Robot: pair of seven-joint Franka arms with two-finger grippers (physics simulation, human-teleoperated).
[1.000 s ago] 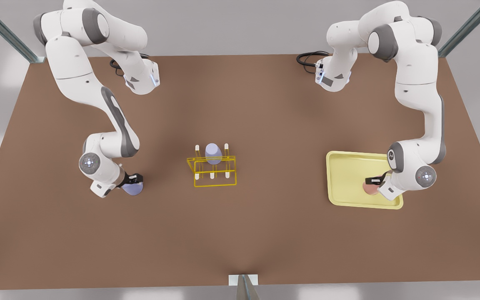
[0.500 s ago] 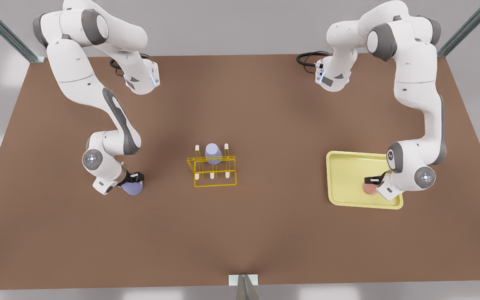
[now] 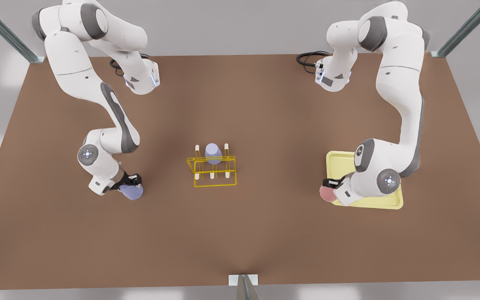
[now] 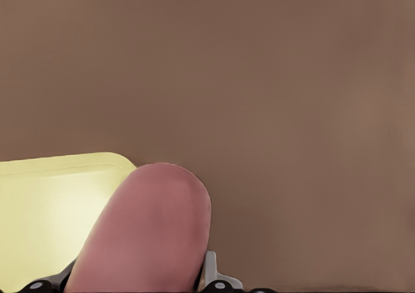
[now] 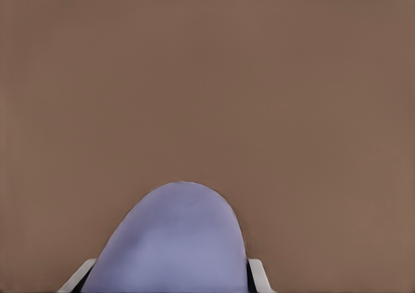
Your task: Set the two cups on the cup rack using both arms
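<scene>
Both cups gripped, either side of your rack.

Your left gripper [image 3: 328,184] clamps the salmon cup [image 3: 326,193] at the tray's [image 3: 342,160] edge; your right gripper [image 3: 133,181] clamps the lavender cup [image 3: 132,192]. Farther back, the cup rack [image 3: 212,170] already carries a lavender one.

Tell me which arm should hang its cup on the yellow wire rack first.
Probably the right. The right gripper holds the lavender plastic cup nearer the yellow wire rack. The left gripper, holding the salmon pink cup, is farther off, at the flat pale yellow tray's edge.
</scene>
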